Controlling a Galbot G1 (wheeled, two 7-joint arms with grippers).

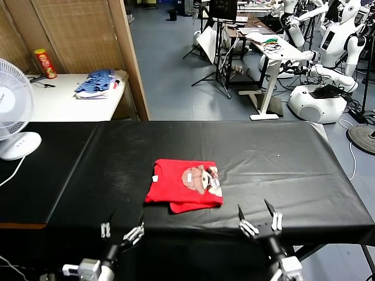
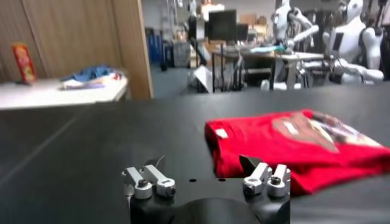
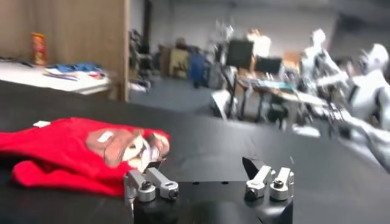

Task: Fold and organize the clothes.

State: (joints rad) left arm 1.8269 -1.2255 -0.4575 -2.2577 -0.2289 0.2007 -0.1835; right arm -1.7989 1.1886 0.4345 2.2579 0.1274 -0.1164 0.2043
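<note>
Bare black table (image 1: 281,170) surrounds the folded red T-shirt (image 1: 184,184); only the fan (image 1: 12,111) stands far left.

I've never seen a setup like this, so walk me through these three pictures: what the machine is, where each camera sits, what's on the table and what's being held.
This is a two-armed robot. The wide picture comes from its head, looking down at a black table. The other two come from cameras on its wrists.

In the middle of the table lies a folded red T-shirt with its cartoon print facing up.

The left gripper and the right gripper hang at the near edge, either side of the shirt, fingers spread. Neither holds anything.

To the far left stand a white fan and a side table with blue clothes.
</note>
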